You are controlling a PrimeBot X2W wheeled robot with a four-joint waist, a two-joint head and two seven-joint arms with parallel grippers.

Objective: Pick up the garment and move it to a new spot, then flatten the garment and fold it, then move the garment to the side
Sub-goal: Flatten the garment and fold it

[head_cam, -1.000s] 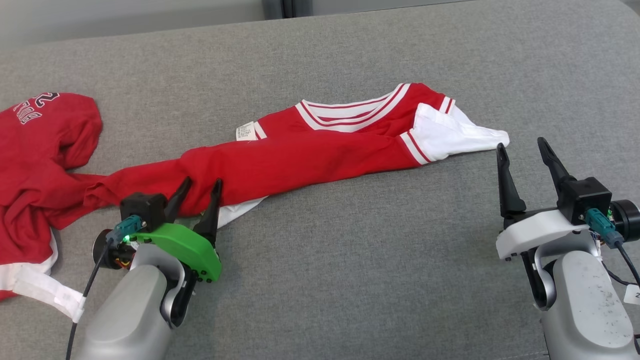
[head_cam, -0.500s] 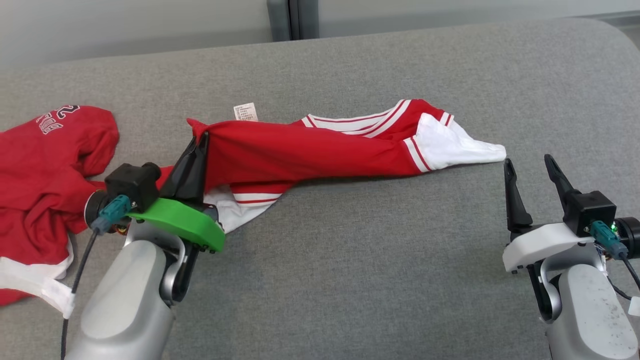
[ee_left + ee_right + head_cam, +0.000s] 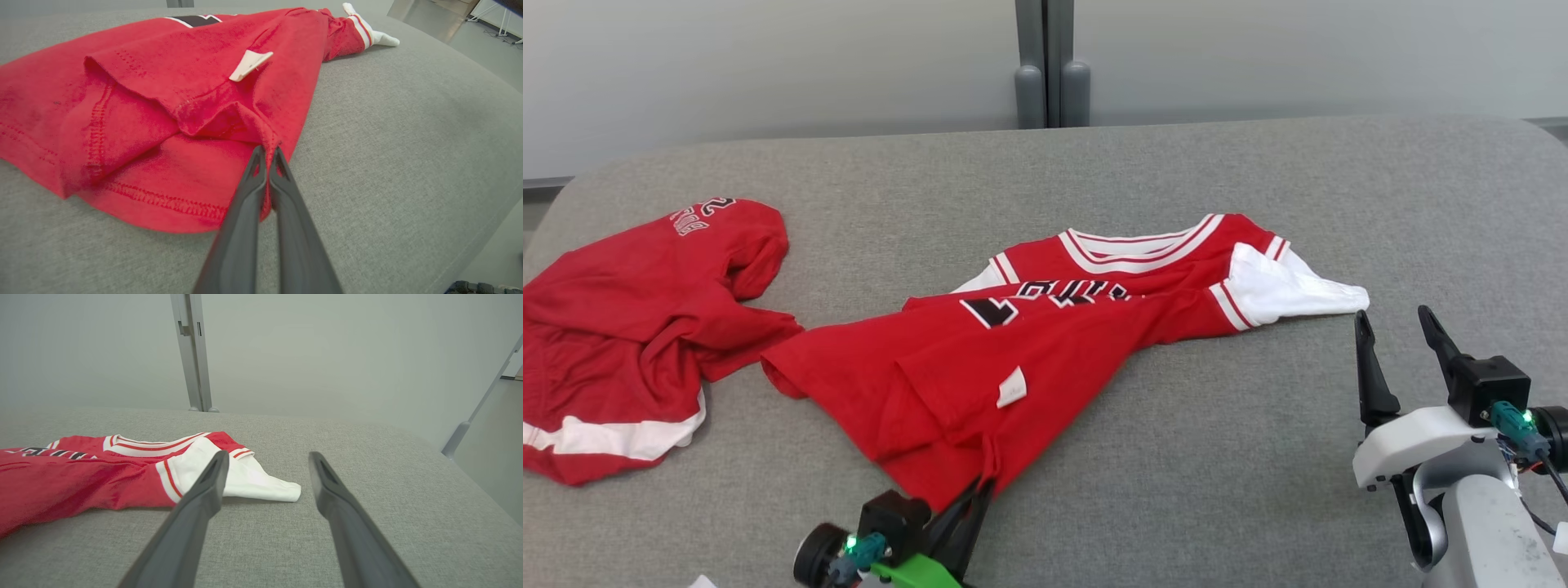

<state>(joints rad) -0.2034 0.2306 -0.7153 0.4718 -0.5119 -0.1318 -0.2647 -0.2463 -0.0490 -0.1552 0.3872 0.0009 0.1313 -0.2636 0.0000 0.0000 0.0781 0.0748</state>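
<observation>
Green-based L hand [image 3: 982,490], white-based R hand [image 3: 1392,317], blk fingers [image 3: 192,522]

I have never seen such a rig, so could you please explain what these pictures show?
This is a two-armed robot at a grey padded surface. The wide picture comes from a camera on its head; the other two come from wrist cameras, each looking along that gripper's two dark fingers. On the surface lie a red jersey and, at the left, a second red garment. The left gripper is shut on the jersey's edge. The right gripper is open and empty, near the jersey's white sleeve.
</observation>
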